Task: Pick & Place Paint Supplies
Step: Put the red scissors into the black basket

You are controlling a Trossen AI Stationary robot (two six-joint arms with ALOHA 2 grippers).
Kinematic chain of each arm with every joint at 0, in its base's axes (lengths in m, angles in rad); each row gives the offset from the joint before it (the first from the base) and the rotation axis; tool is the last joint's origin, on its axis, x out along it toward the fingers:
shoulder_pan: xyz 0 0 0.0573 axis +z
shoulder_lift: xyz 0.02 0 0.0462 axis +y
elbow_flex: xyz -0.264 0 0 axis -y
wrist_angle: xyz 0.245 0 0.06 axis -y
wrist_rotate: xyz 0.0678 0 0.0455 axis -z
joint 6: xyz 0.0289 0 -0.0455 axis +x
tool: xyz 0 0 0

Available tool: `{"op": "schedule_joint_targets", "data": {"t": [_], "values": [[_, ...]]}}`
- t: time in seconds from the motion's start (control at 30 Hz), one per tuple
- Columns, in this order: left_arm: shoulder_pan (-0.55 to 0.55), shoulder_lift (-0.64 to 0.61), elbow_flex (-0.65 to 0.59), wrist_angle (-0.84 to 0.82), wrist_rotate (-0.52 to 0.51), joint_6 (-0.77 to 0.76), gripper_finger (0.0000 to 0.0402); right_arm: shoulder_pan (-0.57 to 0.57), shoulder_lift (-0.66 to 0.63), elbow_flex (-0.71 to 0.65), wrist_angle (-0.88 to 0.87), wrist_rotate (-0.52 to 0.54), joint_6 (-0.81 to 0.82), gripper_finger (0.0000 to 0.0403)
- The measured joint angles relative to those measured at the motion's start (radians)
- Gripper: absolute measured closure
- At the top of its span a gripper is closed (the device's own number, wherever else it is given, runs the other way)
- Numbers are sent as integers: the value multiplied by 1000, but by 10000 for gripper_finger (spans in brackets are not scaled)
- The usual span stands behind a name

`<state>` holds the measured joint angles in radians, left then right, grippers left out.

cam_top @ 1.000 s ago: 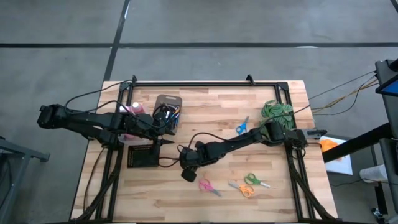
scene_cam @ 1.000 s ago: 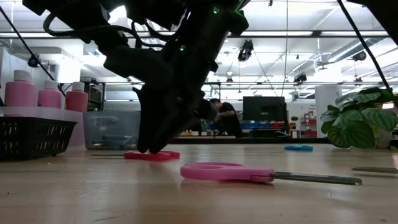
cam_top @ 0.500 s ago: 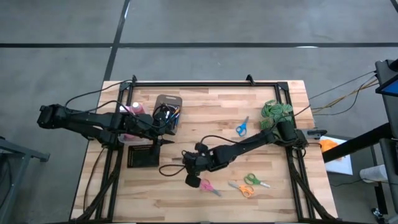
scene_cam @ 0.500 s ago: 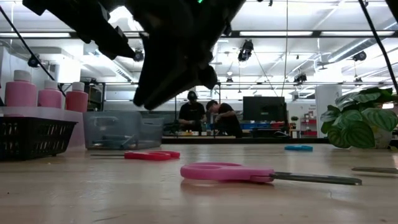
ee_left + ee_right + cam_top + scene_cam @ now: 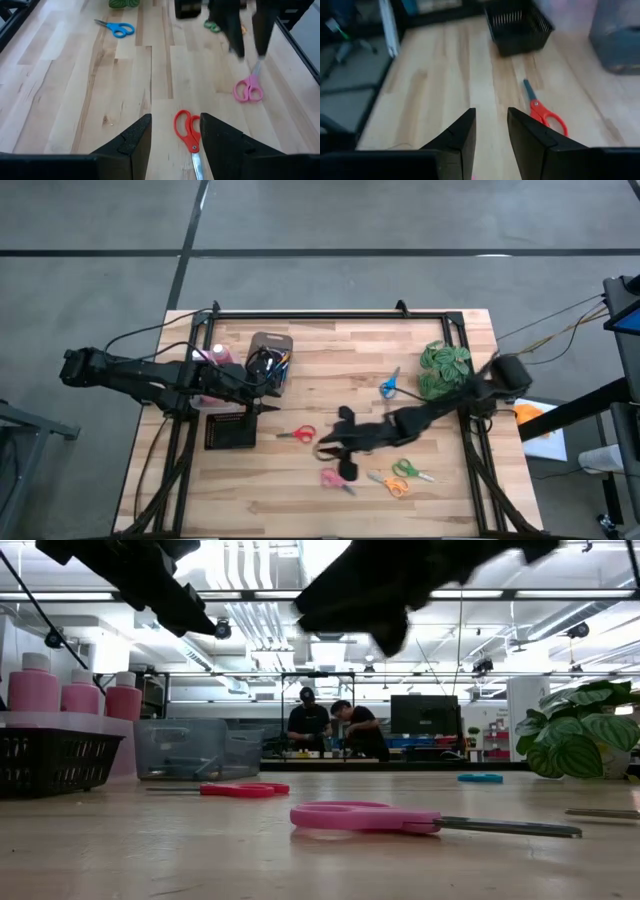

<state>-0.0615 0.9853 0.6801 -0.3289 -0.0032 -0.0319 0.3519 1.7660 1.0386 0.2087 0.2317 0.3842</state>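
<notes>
Pens and markers lie in a grey bin (image 5: 270, 360) at the far left of the table. Pink bottles with white caps (image 5: 78, 692) stand beside it. My left gripper (image 5: 175, 135) hovers open near a black basket (image 5: 228, 430), pointing across the table. My right gripper (image 5: 342, 462) hangs open above the table's middle, between the red scissors (image 5: 295, 434) and the pink scissors (image 5: 335, 480). Nothing is between its fingers. In the right wrist view (image 5: 491, 137) it looks toward the red scissors (image 5: 544, 112) and the basket (image 5: 520, 27).
Blue scissors (image 5: 388, 383) lie near a green leafy plant (image 5: 445, 365) at the far right. Green and orange scissors (image 5: 400, 475) lie near the front edge. All the scissors lie flat on the wood. People sit at a desk in the room behind (image 5: 330, 725).
My right gripper has lifted off the table beside the red scissors and swung toward the right and near edges, tipping from steeply downward to a shallower slant. It now hangs over the pink scissors. The red scissors stay where they lay.
</notes>
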Motion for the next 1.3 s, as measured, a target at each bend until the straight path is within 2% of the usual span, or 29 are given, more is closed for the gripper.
{"op": "schedule_joint_targets", "data": {"t": [0.13,0.3,0.4,0.57,0.8,1.0,1.3], "values": [[0,0,0,-11,0,0,236,40,-131,-225,275,84,-7,294],[0,0,0,-14,0,0,236,76,-279,-470,584,87,-138,294],[0,0,0,-15,0,0,236,77,-375,-580,671,86,-163,294],[0,0,0,-15,0,0,236,76,-545,-692,670,141,-158,294],[0,0,0,-16,0,0,236,76,-715,-785,670,146,-169,294],[0,0,0,-15,0,0,236,76,-751,-810,663,146,-168,294],[0,0,0,-15,0,0,236,76,-728,-815,663,145,-168,294]]}}
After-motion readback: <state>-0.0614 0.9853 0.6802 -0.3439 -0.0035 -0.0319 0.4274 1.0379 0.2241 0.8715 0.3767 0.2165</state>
